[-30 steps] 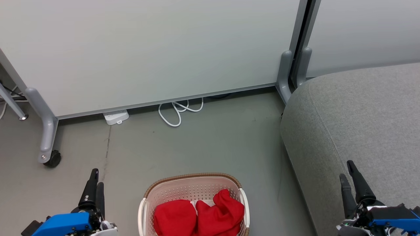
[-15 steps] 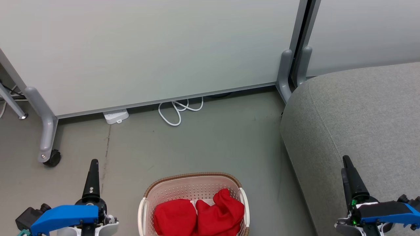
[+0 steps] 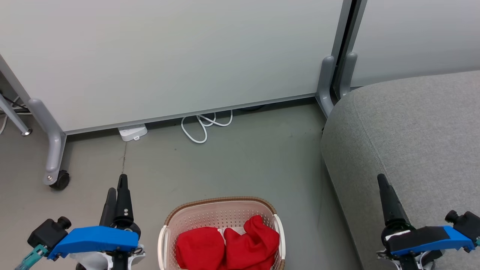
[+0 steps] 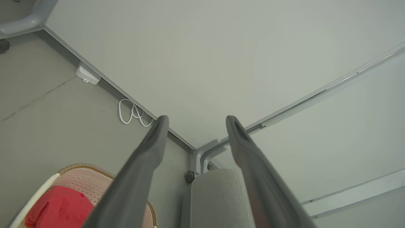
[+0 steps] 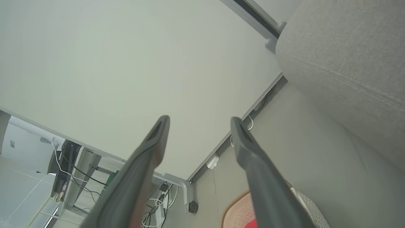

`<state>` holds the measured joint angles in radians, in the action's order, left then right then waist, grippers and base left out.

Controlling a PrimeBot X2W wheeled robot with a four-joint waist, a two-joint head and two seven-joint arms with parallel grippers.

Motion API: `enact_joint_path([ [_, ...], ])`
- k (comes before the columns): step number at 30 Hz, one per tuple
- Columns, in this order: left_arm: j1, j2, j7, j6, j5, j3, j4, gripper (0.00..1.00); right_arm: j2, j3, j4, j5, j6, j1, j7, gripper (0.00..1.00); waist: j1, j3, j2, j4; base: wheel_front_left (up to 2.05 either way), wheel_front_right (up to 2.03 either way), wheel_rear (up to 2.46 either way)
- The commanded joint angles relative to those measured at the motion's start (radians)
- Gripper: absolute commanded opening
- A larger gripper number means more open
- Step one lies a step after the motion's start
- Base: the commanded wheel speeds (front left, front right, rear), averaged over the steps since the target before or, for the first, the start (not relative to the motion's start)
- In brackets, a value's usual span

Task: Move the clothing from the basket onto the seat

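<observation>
The cream basket (image 3: 221, 215) with a brown rim stands on the floor at the bottom centre of the head view, holding red clothing (image 3: 228, 245) bunched in two heaps. The light-grey seat (image 3: 416, 138) rises to its right. My left gripper (image 3: 117, 191) hovers left of the basket, open and empty. My right gripper (image 3: 383, 183) hangs over the seat's front edge, open and empty. In the left wrist view my fingers (image 4: 148, 158) stand apart with the basket (image 4: 76, 177) and clothing (image 4: 60, 209) at lower left. In the right wrist view the fingers (image 5: 152, 145) are spread, with the seat (image 5: 345, 63) at upper right.
White partition panels (image 3: 168, 56) on grey wheeled feet (image 3: 56, 165) close off the back. A white power strip (image 3: 132, 133) and a looped white cable (image 3: 204, 127) lie on the grey floor (image 3: 232, 168) at the panel's base. Open floor lies between basket and panels.
Both arms have rolled about their wrists and reached slightly forward: the left fingertips moved up and right, the right fingertips up and left. Basket and clothing stay put.
</observation>
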<state>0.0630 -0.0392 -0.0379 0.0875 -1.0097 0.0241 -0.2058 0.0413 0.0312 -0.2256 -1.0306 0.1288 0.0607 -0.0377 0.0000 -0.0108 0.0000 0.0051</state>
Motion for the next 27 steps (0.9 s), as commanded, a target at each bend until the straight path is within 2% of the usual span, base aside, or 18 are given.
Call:
enact_joint_path([
  [1,0.026,-0.008,-0.01,-0.006,0.042,-0.007,0.019,1.0,0.006,-0.005,0.018,0.038,0.001,0.023,-0.009,1.0,0.0,0.0,0.0,0.0,0.0,0.0,0.0],
  [13,0.027,-0.016,-0.05,-0.024,0.262,-0.058,0.013,1.0,0.007,-0.028,-0.014,0.24,0.001,0.022,-0.05,1.0,0.0,-0.001,0.0,0.002,0.0,0.0,0.0],
  [27,0.031,-0.032,-0.093,-0.041,0.439,-0.114,-0.01,1.0,0.009,-0.046,-0.038,0.418,0.002,0.024,-0.093,1.0,0.0,-0.002,0.0,0.006,0.0,0.0,0.0],
])
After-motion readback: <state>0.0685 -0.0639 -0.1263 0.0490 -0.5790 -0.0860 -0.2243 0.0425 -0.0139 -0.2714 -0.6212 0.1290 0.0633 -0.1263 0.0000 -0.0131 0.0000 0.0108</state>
